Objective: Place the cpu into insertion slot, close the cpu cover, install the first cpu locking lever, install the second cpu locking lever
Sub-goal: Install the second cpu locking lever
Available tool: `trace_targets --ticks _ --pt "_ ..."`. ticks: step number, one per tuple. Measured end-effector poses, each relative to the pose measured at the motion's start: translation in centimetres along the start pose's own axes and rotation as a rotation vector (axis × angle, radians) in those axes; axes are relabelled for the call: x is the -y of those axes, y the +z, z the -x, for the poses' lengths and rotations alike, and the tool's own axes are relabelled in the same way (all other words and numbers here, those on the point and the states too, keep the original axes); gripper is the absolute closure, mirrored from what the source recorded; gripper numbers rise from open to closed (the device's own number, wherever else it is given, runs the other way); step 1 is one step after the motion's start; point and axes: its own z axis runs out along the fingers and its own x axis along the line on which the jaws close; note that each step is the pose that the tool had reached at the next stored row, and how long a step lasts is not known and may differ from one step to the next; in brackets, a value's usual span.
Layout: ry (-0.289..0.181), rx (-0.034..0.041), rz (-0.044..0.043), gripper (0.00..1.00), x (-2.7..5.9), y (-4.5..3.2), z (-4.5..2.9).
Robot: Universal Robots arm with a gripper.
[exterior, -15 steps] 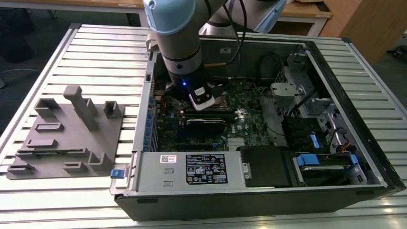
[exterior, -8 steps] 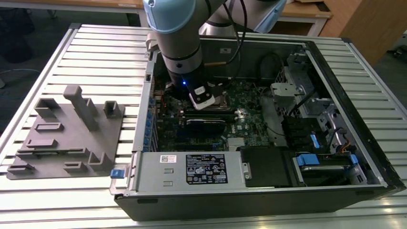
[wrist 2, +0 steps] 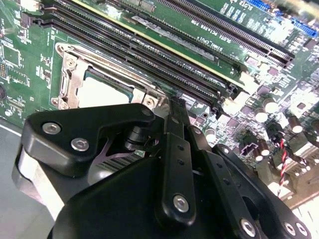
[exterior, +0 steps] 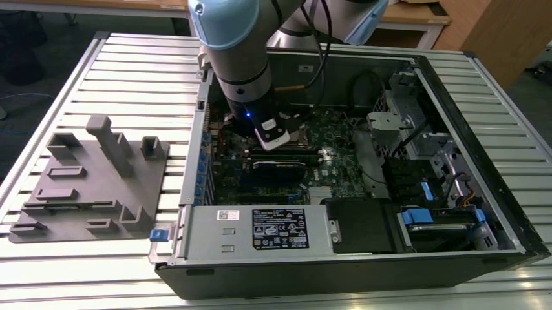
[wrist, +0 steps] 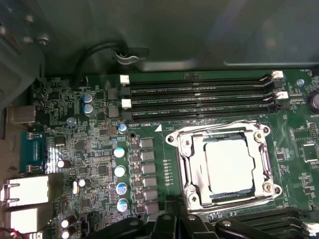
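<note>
The cpu (wrist: 229, 164) lies flat in its socket on the green motherboard, its silvery top showing through the window of the cpu cover (wrist: 192, 162). The cover lies down over it as a shiny frame. In the second wrist view the cpu (wrist 2: 104, 92) and the cover (wrist 2: 67, 82) sit just beyond my gripper (wrist 2: 172, 107), whose black tips meet at the socket's near edge, shut with nothing seen between them. A thin shiny lever (wrist: 214, 128) runs along one side of the frame. In the exterior view my gripper (exterior: 278, 139) hangs low over the socket inside the open computer case.
Long black memory slots (wrist: 199, 99) run beside the socket. A black card (exterior: 278, 173) and a white-labelled power supply box (exterior: 258, 229) sit nearer the case's front. Drive bays and cables (exterior: 431, 168) crowd the exterior view's right. A grey fixture (exterior: 95, 181) stands on the table outside the case.
</note>
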Motion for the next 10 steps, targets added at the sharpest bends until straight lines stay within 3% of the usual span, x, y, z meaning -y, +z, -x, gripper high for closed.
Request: trace_targets --ticks 3,10 --pt "-0.002 0.0083 0.0006 0.89 0.05 0.16 -0.12" --pt "-0.002 0.0098 0.0018 0.89 -0.04 -0.18 -0.05"
